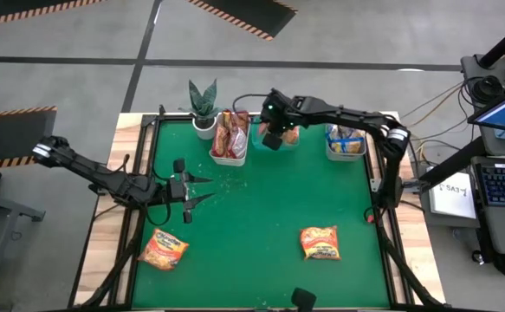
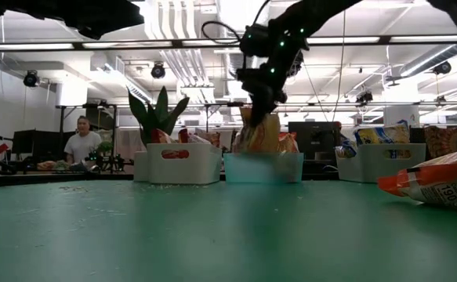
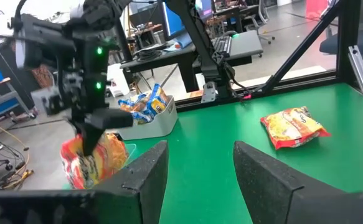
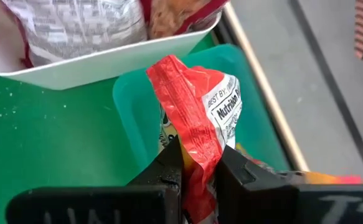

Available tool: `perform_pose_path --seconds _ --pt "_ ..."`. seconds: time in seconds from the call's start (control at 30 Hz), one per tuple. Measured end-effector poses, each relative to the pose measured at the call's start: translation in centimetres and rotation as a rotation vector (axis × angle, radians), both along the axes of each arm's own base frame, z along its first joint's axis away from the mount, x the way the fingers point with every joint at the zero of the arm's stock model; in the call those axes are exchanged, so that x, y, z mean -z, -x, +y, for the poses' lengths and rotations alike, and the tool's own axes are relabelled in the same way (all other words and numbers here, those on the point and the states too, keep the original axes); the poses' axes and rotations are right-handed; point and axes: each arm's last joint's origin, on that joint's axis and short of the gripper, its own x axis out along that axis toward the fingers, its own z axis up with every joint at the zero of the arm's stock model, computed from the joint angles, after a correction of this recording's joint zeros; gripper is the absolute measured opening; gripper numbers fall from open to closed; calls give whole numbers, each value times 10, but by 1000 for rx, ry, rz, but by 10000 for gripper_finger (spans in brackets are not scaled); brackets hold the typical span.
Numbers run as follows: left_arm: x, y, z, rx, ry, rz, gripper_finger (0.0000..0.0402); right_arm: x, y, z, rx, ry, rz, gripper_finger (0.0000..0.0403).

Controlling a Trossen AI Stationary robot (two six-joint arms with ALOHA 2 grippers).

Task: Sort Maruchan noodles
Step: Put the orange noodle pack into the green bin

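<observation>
Across the green table (image 1: 261, 217) lay two loose noodle packets (image 1: 164, 250) (image 1: 320, 243) near the front, left and right, with three bins (image 1: 229, 158) (image 1: 280, 139) (image 1: 346, 146) along the far edge beside a potted plant (image 1: 203, 108). Over the teal middle bin hung the right gripper (image 4: 197, 168), pinched tight on a red-and-orange packet (image 4: 197, 118), shown close only in its wrist view; hovered empty at mid-left, the left gripper (image 1: 202, 190) with fingers spread. Could not count the packets inside the bins, half hidden by their walls; glimpsed a seated person (image 2: 81, 143) only in the low view.
</observation>
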Motion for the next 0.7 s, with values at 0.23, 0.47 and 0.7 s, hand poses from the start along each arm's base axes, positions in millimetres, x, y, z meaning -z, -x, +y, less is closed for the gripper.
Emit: perform_pose_path --seconds 0.23,0.47,0.7 --pt "0 0 0 0 0 0 164 25 -9 -4 2 -57 39 40" --pt "0 0 0 -1 3 0 164 31 -16 3 -41 -101 27 81" --pt "0 0 0 -2 11 -1 164 32 -20 12 -51 -110 27 152"
